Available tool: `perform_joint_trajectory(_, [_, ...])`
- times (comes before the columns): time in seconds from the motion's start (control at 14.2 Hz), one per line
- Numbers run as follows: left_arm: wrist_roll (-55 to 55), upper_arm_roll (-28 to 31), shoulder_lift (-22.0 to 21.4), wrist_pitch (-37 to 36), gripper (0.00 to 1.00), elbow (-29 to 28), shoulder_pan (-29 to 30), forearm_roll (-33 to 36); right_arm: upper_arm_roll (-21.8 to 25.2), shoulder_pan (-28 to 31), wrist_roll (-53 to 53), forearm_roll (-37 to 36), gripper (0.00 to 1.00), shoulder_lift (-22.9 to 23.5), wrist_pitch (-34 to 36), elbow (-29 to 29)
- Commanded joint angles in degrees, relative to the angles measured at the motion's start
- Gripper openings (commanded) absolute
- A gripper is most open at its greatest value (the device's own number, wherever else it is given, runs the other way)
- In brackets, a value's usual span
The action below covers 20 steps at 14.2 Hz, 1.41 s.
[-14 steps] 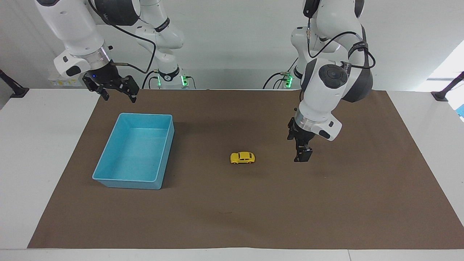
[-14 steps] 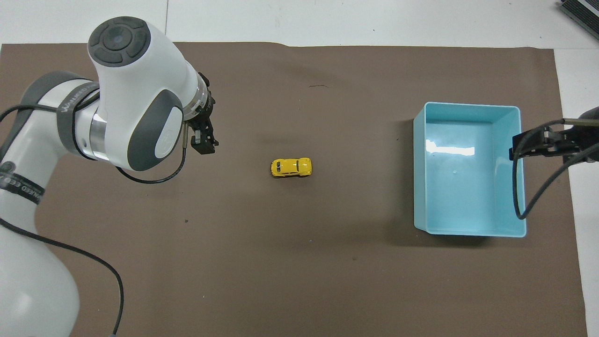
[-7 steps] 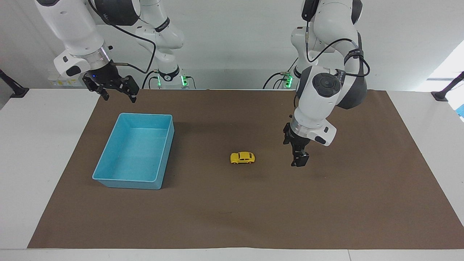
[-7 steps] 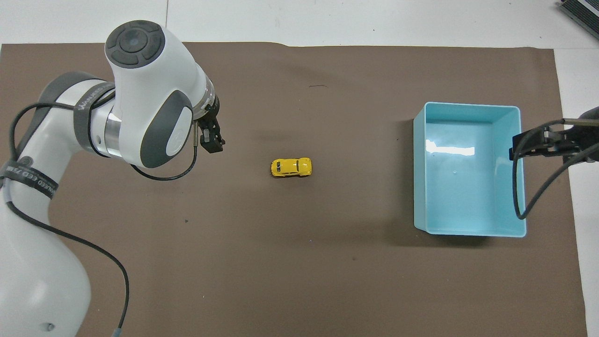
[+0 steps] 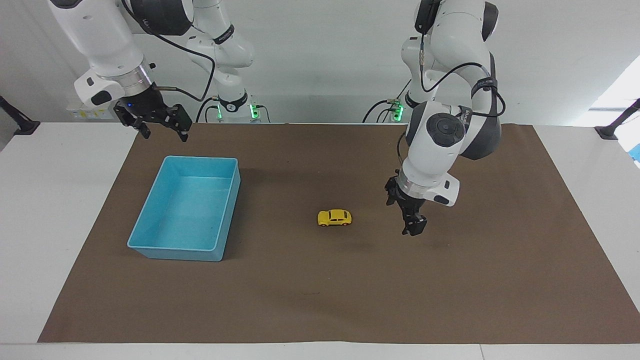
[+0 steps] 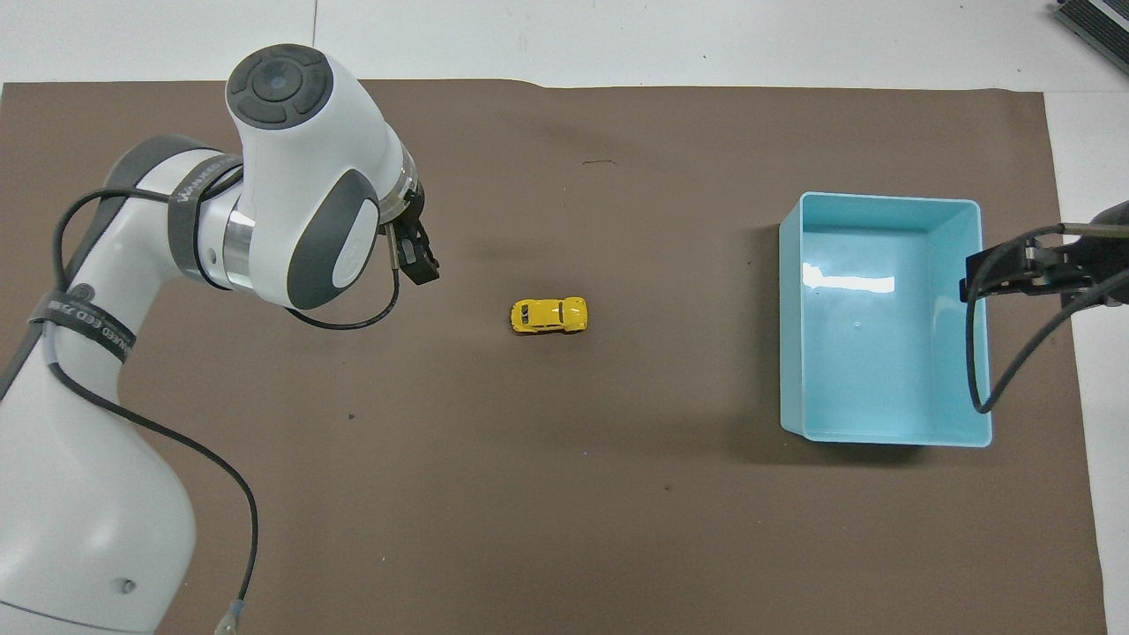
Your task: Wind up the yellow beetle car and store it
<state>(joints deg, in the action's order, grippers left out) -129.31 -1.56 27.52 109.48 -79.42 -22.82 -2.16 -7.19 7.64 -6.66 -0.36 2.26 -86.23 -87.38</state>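
The yellow beetle car stands on its wheels in the middle of the brown mat, untouched. My left gripper hangs low over the mat beside the car, toward the left arm's end of the table, pointing almost straight down. It is open, holds nothing and stands clear of the car. The light blue bin sits empty toward the right arm's end. My right gripper waits raised over the bin's outer wall, open and empty.
The brown mat covers most of the white table. A black cable droops from the right arm over the bin's outer wall. A dark clamp stands at the table's corner near the left arm.
The left arm has swung toward the car, carrying its gripper closer to it and slightly lower. The car, the bin and the right arm have stayed still.
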Motion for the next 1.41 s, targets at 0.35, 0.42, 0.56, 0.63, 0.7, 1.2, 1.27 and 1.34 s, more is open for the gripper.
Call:
perform_joint_trajectory(0.35, [-3.5, 0.8, 3.1, 4.2, 1.00, 1.3, -9.1, -2.0, -0.6, 0.7, -1.1, 0.9, 1.00, -0.1, -0.6, -0.2])
perform_joint_trajectory(0.42, [-3.9, 0.9, 3.4, 6.3, 1.00, -0.4, -10.2, -2.0, -0.5, 0.7, -1.1, 0.9, 1.00, -0.1, -0.6, -0.2])
perform_joint_trajectory(0.56, [-3.8, 0.9, 3.5, 9.0, 1.00, -4.6, -12.2, -1.8, -0.5, 0.7, -1.0, 0.9, 1.00, -0.1, -0.6, -0.2])
perform_joint_trajectory(0.63, [-3.9, 0.9, 3.3, 10.1, 1.00, -6.6, -12.8, -1.8, -0.6, 0.7, -1.1, 0.9, 1.00, -0.1, -0.6, -0.2])
perform_joint_trajectory(0.7, [-4.5, 0.9, 3.2, 11.0, 1.00, -8.0, -13.6, -1.8, -0.5, 0.7, -1.1, 0.9, 1.00, -0.1, -0.6, -0.2])
perform_joint_trajectory(1.2, [-6.7, 0.9, 2.3, 16.1, 1.00, -14.1, -14.3, -1.6, -0.6, 0.7, -1.1, 0.9, 1.00, -0.1, -0.6, -0.2])
perform_joint_trajectory(1.27, [-6.7, 0.9, 2.3, 16.2, 1.00, -14.0, -14.3, -1.6, -0.6, 0.7, -1.1, 0.9, 1.00, -0.1, -0.6, -0.2])
perform_joint_trajectory(1.34, [-6.7, 0.9, 2.3, 16.6, 1.00, -14.1, -14.3, -1.6, -0.6, 0.7, -1.1, 0.9, 1.00, -0.1, -0.6, -0.2])
